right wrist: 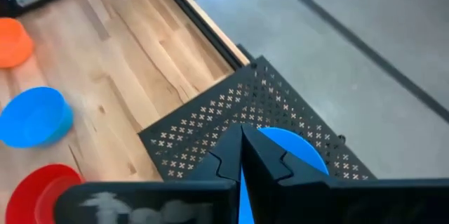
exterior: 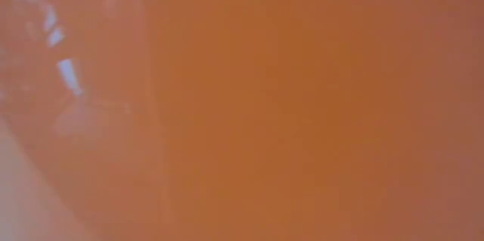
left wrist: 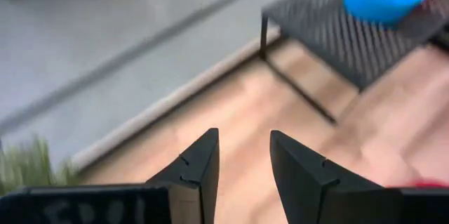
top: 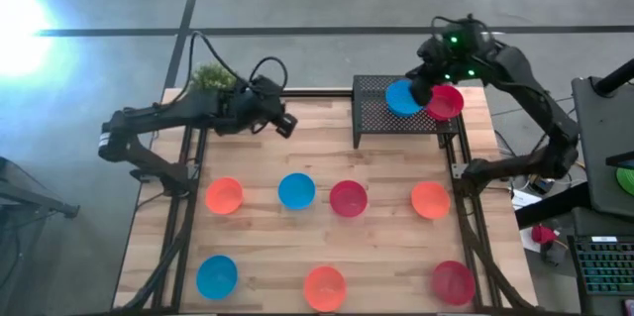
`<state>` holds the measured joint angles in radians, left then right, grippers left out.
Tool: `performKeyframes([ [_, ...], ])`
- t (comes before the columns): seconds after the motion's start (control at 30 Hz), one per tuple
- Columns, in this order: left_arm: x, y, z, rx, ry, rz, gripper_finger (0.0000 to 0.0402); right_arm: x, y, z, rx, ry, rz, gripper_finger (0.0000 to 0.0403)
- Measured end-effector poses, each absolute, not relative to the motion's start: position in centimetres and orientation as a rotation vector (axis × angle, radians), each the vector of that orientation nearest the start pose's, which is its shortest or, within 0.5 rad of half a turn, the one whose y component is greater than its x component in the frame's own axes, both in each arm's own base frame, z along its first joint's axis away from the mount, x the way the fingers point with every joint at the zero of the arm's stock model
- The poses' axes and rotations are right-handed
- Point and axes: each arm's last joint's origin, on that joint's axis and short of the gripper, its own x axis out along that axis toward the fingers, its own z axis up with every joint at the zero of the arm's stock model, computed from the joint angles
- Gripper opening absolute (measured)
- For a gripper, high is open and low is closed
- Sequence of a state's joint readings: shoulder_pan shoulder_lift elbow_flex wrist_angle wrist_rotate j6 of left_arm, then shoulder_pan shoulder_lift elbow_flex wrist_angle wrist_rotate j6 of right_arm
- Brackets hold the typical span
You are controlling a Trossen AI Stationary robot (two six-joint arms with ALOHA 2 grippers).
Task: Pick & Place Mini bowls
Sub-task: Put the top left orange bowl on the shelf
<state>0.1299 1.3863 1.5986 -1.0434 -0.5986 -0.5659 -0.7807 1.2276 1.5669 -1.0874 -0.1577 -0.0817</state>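
Observation:
Several mini bowls lie on the wooden table [top: 267, 237]: orange [top: 224, 195], blue [top: 296, 190], red [top: 348, 198] and orange [top: 430, 199] in one row. Blue [top: 216, 276], orange [top: 324, 288] and red [top: 453, 282] lie nearer the front. A blue bowl [right wrist: 291, 147] and a red bowl [top: 446, 103] rest on the black mesh rack [top: 376, 118] at the far right. My right gripper [right wrist: 242, 155] hangs shut above the blue bowl on the rack, holding nothing. My left gripper [left wrist: 244, 155] stands open over the far left of the table, nothing between its fingers.
A small green plant [top: 210, 78] stands at the table's far left corner, close behind my left arm. The low view is filled by an orange blur. Bare wood lies between the rack and my left gripper.

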Motion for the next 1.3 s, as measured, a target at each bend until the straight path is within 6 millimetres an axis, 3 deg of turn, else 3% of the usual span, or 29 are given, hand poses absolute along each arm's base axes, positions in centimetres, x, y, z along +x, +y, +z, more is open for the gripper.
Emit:
performKeyframes([
  [0.17, 24.0, 4.4, 39.6, -0.472, 0.764, 0.867, 0.0119, 14.0, -13.1, 43.6, 0.229, 0.646, -0.562, 0.0008],
  [0.47, 23.1, 3.7, 37.6, -0.691, 1.021, 0.850, 0.0119, 12.2, -11.3, 44.7, 0.175, 0.588, -0.563, 0.0008],
  [0.97, 21.5, 2.9, 28.8, -0.891, 1.358, 1.004, 0.0119, 11.5, -10.6, 44.8, 0.215, 0.561, -0.570, 0.0008],
  [1.3, 20.6, 2.6, 24.8, -0.951, 1.475, 1.017, 0.0119, 11.6, -10.6, 44.8, 0.226, 0.561, -0.573, 0.0008],
])
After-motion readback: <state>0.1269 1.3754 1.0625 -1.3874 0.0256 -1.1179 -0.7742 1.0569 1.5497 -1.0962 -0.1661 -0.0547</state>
